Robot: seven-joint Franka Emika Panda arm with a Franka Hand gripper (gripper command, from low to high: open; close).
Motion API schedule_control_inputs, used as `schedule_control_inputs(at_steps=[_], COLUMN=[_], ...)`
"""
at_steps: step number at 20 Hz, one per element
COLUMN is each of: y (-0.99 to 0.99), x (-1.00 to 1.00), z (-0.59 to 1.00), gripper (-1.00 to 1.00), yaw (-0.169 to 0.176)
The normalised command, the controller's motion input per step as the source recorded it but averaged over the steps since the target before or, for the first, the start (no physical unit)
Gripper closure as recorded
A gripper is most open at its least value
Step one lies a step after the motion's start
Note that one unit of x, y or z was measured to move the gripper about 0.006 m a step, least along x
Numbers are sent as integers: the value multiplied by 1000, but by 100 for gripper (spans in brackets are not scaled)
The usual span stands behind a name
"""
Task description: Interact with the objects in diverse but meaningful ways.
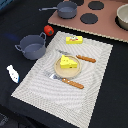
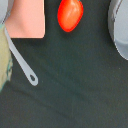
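Observation:
The gripper shows only at the wrist view's left edge. In the exterior view, a yellow holed cheese wedge [image 1: 68,62] sits on a tan plate [image 1: 59,70] on the striped placemat [image 1: 95,75]. A yellow block with a red label [image 1: 74,40] lies at the mat's far edge. The red tomato [image 1: 48,30] sits on the dark table by the stove's corner. The grey two-handled pot [image 1: 32,46] stands at the exterior view's left. The white fish [image 1: 12,73] lies further left, near the front. The wrist view shows the tomato [image 2: 69,14] from above and the pot's rim [image 2: 121,30].
A pink toy stove [image 1: 100,22] with black burners runs along the back; its corner also shows in the wrist view [image 2: 27,17]. A grey saucepan [image 1: 64,7] sits there, and a thin grey handle [image 2: 22,62] shows at the wrist. Two orange-handled utensils [image 1: 86,58] [image 1: 70,82] flank the plate.

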Motion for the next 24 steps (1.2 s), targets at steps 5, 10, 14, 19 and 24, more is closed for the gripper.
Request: schedule_control_inputs(at_steps=[5,10,14,19,24], y=[-34,-26,-16,-106,-305], x=[271,452,481,341,424], z=[0,0,-33,-65,-99], gripper=[-100,-100,-100,-100,-100], yaw=[0,-12,-18,0,6])
